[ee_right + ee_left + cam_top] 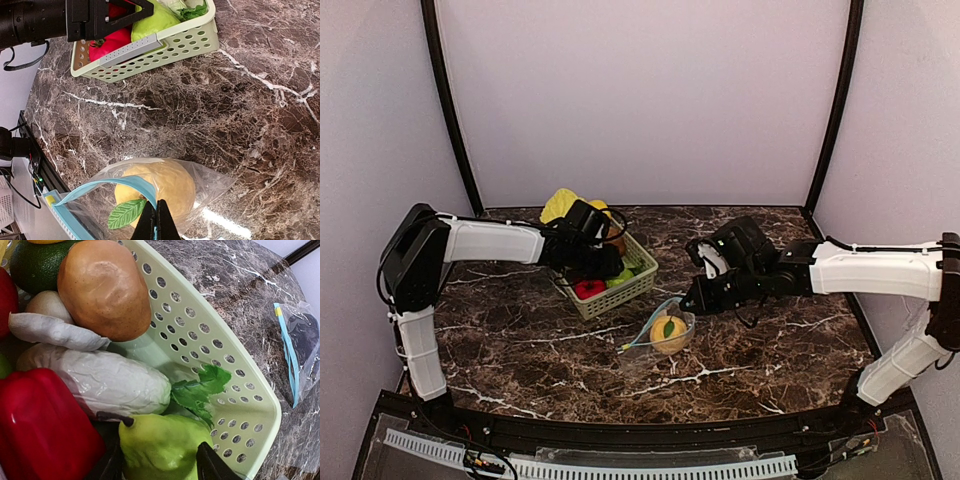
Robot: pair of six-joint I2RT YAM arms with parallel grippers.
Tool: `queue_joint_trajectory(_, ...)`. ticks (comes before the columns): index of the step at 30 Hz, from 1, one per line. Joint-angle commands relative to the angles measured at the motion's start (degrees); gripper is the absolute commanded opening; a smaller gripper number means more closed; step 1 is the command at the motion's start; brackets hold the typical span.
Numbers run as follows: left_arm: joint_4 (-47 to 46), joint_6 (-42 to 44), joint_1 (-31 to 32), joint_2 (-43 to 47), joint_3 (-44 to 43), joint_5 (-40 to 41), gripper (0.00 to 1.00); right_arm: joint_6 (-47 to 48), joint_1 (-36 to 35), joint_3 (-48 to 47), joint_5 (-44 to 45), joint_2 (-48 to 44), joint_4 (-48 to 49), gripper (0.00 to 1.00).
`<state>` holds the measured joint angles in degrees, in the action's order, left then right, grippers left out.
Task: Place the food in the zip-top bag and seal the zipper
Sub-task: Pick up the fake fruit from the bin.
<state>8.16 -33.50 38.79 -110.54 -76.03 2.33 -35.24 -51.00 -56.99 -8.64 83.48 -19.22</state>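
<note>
You've got plain pale lilac walls (640, 100) on three sides, black poles (448, 110) in both back corners, a dark marble-look table (510, 340) with white veins, and soft even light.

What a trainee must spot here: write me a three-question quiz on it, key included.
1. True or false: the peach already lies inside the zip-top bag.
2. Fill in: the left gripper reaches into the pale green ____.
3. Which gripper is shut on the bag's edge? A) left gripper B) right gripper
Key: 1 true; 2 basket; 3 B.
</note>
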Motion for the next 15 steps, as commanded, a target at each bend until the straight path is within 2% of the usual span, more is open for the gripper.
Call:
queue_joint_trajectory(1, -0.7, 0.3, -0.3, -0.6, -1.2, 1.6, 0.47, 0.0, -0.6, -0.2, -0.8, 0.9, 1.9, 0.00)
queue_joint_trajectory(4, -1.1, 0.5, -0.3, -0.8, -1.4, 2.2, 0.45, 0.0, -0.7, -0.2, -1.1, 1.0, 1.9, 0.00)
queue_joint_trajectory(9, -0.2, 0.6, -0.4, -2.9, -4.0, 2.0, 0.56, 0.2, -0.8, -0.8, -1.5, 1.5, 1.9, 0.00)
queue_joint_trajectory(15, 0.8, 0.3, -0.9, -5.5, -6.9, 3.0, 0.58, 0.6, -1.0, -1.3, -1.8, 2.0, 1.9, 0.00)
